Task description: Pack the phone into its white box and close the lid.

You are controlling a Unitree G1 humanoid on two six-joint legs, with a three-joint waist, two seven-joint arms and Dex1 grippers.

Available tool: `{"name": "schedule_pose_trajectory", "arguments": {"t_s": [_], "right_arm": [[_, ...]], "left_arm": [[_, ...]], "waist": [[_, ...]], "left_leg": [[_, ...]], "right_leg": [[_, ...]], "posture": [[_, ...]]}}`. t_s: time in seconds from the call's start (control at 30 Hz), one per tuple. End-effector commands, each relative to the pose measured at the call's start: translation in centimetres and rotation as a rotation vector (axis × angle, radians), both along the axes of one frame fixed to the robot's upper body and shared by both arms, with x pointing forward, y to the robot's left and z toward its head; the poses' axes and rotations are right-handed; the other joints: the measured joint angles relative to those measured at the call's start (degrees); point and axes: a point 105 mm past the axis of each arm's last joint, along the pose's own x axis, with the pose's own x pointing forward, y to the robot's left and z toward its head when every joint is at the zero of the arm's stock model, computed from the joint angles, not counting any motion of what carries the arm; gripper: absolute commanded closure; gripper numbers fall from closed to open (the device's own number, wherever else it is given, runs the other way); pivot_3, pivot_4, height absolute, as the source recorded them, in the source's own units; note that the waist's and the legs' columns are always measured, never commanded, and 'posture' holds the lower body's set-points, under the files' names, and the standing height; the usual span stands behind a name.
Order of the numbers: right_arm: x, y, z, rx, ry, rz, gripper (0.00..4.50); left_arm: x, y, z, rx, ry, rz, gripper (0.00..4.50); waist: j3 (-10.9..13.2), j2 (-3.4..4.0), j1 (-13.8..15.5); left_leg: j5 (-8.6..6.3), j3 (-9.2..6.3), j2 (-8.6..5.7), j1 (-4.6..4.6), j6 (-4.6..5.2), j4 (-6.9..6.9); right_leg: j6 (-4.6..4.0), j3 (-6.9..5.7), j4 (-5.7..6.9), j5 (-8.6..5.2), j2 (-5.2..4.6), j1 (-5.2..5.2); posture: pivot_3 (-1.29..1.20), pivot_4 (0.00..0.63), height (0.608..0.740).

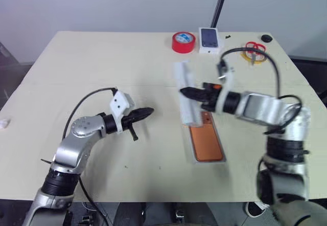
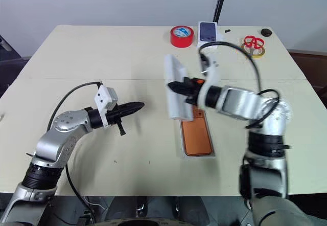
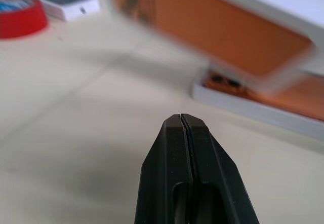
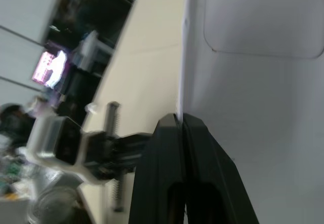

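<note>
Phone (image 1: 206, 143) lies face down inside the white box (image 1: 195, 157) on the table (image 1: 102, 67), at about five o'clock from the table's centre, its long axis running roughly twelve to six and the camera end toward twelve.

The right gripper (image 2: 172, 87) is clamped on a white rectangular piece (image 2: 176, 87), seemingly the lid, held tilted above the far end of the box. In the right wrist view its two fingers (image 4: 167, 148) are pinched on the thin edge of that piece, whose face shows a rounded recess outline, so it could instead be the insert; the pictures do not settle which.

The held piece hangs at about eleven o'clock from the box, overlapping only its far end, and its long axis already runs close to the box's own. Judged from this, the coming move turns on rolling the piece flat about its long axis and bringing it over the box until the two rectangles line up.

The left gripper (image 1: 147, 112) is closed on nothing, at nine o'clock from the box and well apart from it, pointing toward it. The right arm is plainly nearer.

Red tape (image 1: 183, 42), a small carton (image 1: 209, 39) and scissors (image 1: 255, 50) sit near the far edge, clear of the work.
</note>
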Motion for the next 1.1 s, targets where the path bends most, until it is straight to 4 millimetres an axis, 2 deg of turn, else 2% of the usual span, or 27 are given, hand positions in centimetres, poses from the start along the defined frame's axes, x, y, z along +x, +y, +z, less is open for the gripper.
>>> {"name": "schedule_pose_trajectory", "arguments": {"t_s": [0.03,0.13,0.3,0.4,0.5,0.53,0.57,0.6,0.67,0.8,0.87,0.97,1.1], "right_arm": [[-1.2,1.0,0.1,0.065,0.049,-0.07,4.46],[-2.2,1.2,-1.2,0.048,0.084,-0.078,4.46],[-3.4,-1.0,-4.9,-0.041,0.137,-0.072,4.46],[-3.5,-2.3,-5.6,-0.075,0.13,-0.052,3.62],[-3.7,-3.6,-5.2,-0.163,0.062,0.041,2.12],[-3.6,-4.2,-4.3,-0.205,0.014,0.069,1.42],[-3.5,-4.7,-3.6,-0.231,-0.018,0.089,1.13],[-3.4,-5.2,-3.0,-0.262,-0.046,0.101,0.55],[-3.3,-6.4,-2.1,-0.342,-0.079,0.106,0.55],[-1.4,-10.6,-2.1,-0.454,-0.059,-0.049,0.55],[-0.8,-11.8,-2.0,-0.48,-0.077,-0.094,0.55],[-0.1,-13.6,-2.1,-0.621,-0.14,-0.136,1.41],[0.2,-14.1,-2.1,-0.763,-0.23,-0.119,3.43]], "left_arm": [[-0.2,0.5,0.8,0.007,-0.034,0.003,4.5],[-0.4,0.1,0.5,0.019,-0.031,-0.011,4.5],[-1.2,-1.8,-0.4,0.028,-0.002,-0.08,4.5],[-2.0,-3.4,-1.2,0.041,0.022,-0.146,4.5],[-2.4,-5.2,-2.6,0.079,0.044,-0.207,4.5],[-2.3,-6.0,-2.8,0.082,0.047,-0.22,4.5],[-2.3,-6.5,-2.9,0.082,0.048,-0.228,4.5],[-2.2,-7.0,-2.9,0.079,0.049,-0.235,4.5],[-2.1,-7.8,-2.7,0.063,0.053,-0.254,4.5],[-2.4,-9.9,-2.8,0.06,0.053,-0.306,4.5],[-2.4,-10.6,-3.0,0.067,0.058,-0.31,4.5],[-2.0,-11.9,-3.3,0.076,0.064,-0.31,4.5],[-1.7,-12.6,-3.2,0.061,0.077,-0.304,4.5]], "waist": [[0.0,0.0,0.13],[0.0,0.0,0.32],[0.0,0.0,0.27],[-0.02,0.02,0.05],[-0.03,0.06,0.09],[-0.02,0.08,0.14],[0.0,0.1,0.18],[0.0,0.1,0.15],[0.0,0.09,0.21],[-0.01,0.05,0.45],[-0.01,0.06,0.45],[-0.01,0.06,0.42],[-0.01,0.06,0.23]], "left_leg": [[0.0,0.0,0.0,-0.01,0.0,0.0],[0.0,0.04,-0.04,-0.05,0.0,0.04],[-0.01,0.04,-0.06,-0.05,0.02,0.07],[-0.01,0.06,-0.05,0.01,0.02,0.06],[-0.01,0.07,-0.05,0.02,0.02,0.04],[-0.02,0.07,-0.05,0.02,0.03,0.04],[-0.02,0.09,-0.06,0.01,0.03,0.05],[-0.02,0.09,-0.09,0.01,0.04,0.05],[-0.04,0.07,-0.08,0.02,0.07,0.03],[-0.05,0.05,-0.07,-0.01,0.1,0.0],[-0.06,0.09,-0.09,0.0,0.1,0.0],[-0.05,0.09,-0.09,0.0,0.1,0.01],[-0.06,0.08,-0.08,0.01,0.1,0.0]], "right_leg": [[0.0,0.0,-0.01,0.0,-0.01,0.0],[0.08,0.0,-0.04,0.04,-0.1,-0.01],[0.11,0.0,-0.07,0.06,-0.09,0.01],[0.11,0.02,-0.06,0.06,-0.07,0.03],[0.11,0.03,-0.05,0.06,-0.05,0.04],[0.11,0.04,-0.07,0.06,-0.04,0.04],[0.11,0.05,-0.07,0.06,-0.06,0.03],[0.11,0.06,-0.08,0.06,-0.07,0.03],[0.11,0.07,-0.08,0.06,-0.04,0.03],[0.13,0.06,-0.19,0.05,-0.02,0.04],[0.13,0.08,-0.21,0.05,-0.06,0.05],[0.14,0.08,-0.19,0.06,-0.06,0.05],[0.15,0.07,-0.2,0.05,-0.05,0.05]], "posture": [[0.0,0.15,0.69],[0.0,0.15,0.69],[0.0,0.15,0.69],[0.0,0.15,0.69],[0.0,0.15,0.69],[0.0,0.15,0.69],[0.0,0.15,0.69],[0.0,0.15,0.69],[0.0,0.15,0.69],[0.0,0.15,0.69],[0.0,0.15,0.69],[0.0,0.15,0.69],[0.0,0.15,0.69]]}}
